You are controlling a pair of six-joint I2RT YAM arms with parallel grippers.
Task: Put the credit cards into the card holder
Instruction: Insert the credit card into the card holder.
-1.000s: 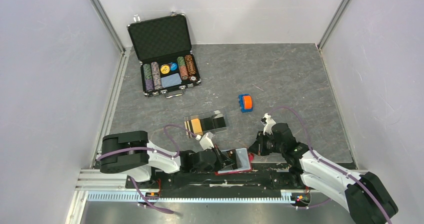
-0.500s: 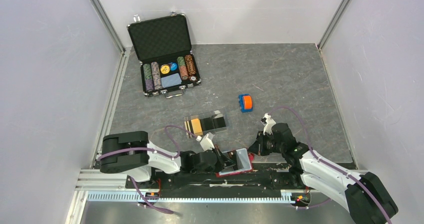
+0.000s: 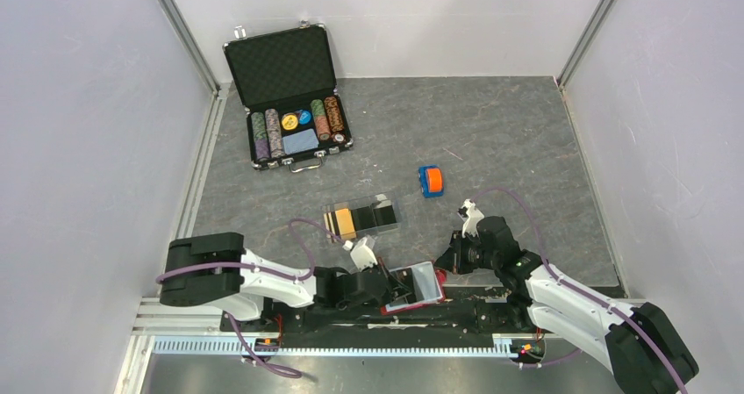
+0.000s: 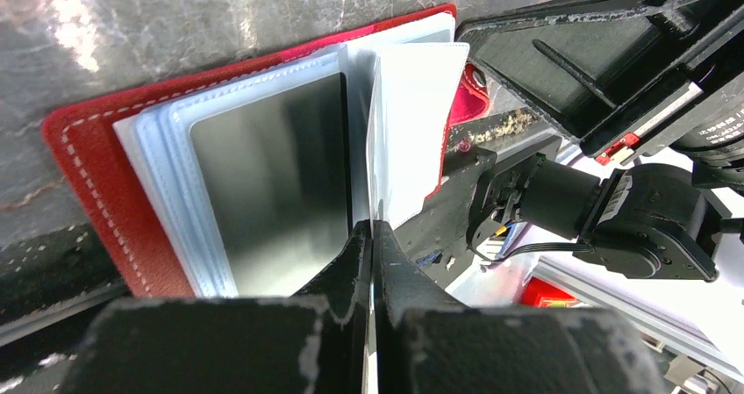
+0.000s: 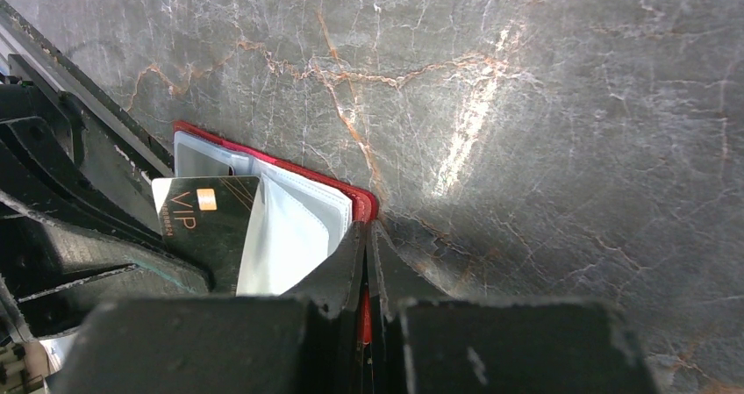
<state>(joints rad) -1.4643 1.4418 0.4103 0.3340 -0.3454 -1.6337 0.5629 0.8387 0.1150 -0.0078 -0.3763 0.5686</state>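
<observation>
We see the red card holder lying open on the gray table [image 3: 491, 131], right by the near edge, between the two arms; its clear plastic pages are fanned out. The left gripper [image 4: 372, 229] has its fingers pressed tight together, and they pinch the bottom edge of one clear page [image 4: 417, 122]; that page stands up while the other pages lie flat. The right gripper [image 5: 368, 225] also has its fingers squeezed together; they nip the red rim of the card holder, and a bit of red shows between them. A dark card with VIP on it [image 5: 211, 227] sits inside one of the clear pages; it has a small gold square near the top.

A tray stands farther out on the table, a little way from the card holder and not touching it; it is clear, with dark cards lying in it. An orange credit card [image 3: 346, 222] sits in it, near its left end as we look from above.

Far back on the left, the black briefcase [image 3: 279, 65] stands open; rows of poker chips [image 3: 268, 132] and a pale blue card [image 3: 301, 139] lie inside it. A small blue and orange thing [image 3: 430, 181] lies alone near the middle of the table.
</observation>
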